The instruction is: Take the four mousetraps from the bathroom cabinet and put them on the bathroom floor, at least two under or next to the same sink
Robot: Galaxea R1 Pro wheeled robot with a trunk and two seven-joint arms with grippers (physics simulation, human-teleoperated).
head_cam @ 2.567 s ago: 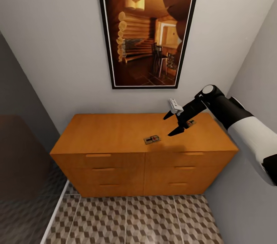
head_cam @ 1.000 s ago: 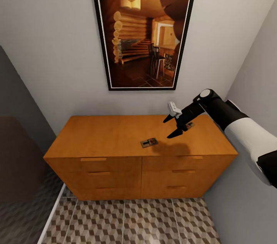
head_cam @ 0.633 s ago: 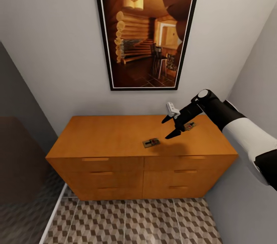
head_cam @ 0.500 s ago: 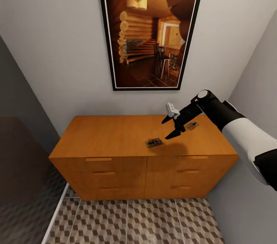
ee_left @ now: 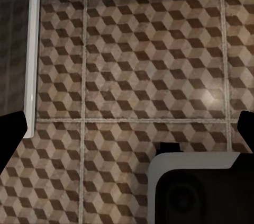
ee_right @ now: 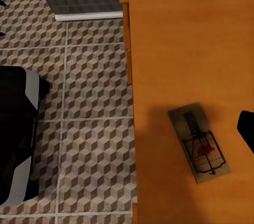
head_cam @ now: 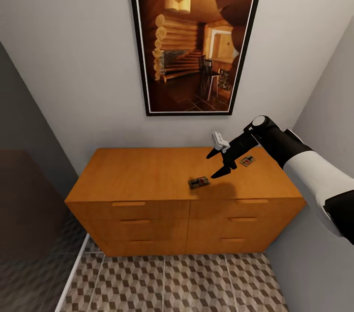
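Two mousetraps lie on top of the orange-brown cabinet [head_cam: 147, 174]: one near the front middle [head_cam: 198, 183], the other farther back on the right [head_cam: 247, 160]. My right gripper [head_cam: 212, 165] hangs open a little above the cabinet top between them, just right of the nearer trap, holding nothing. In the right wrist view that mousetrap [ee_right: 198, 143] shows its black wire and red mark, with one dark fingertip [ee_right: 246, 127] beside it. My left gripper [ee_left: 127, 128] is open over the cube-patterned bathroom floor [ee_left: 137, 60]. The bathroom sink is out of view.
A tall framed picture [head_cam: 194, 32] hangs on the wall behind the cabinet. A grey wall [head_cam: 324, 105] closes in on the right. On the left, a white threshold strip [ee_left: 34, 49] borders a dark shower area [head_cam: 29, 194]. My own base [ee_left: 201, 187] stands on the tiles before the cabinet.
The head view has drifted a little, shifting the whole picture. Relative to the traps, my right gripper has eased left, uncovering the rear trap. It stays open.
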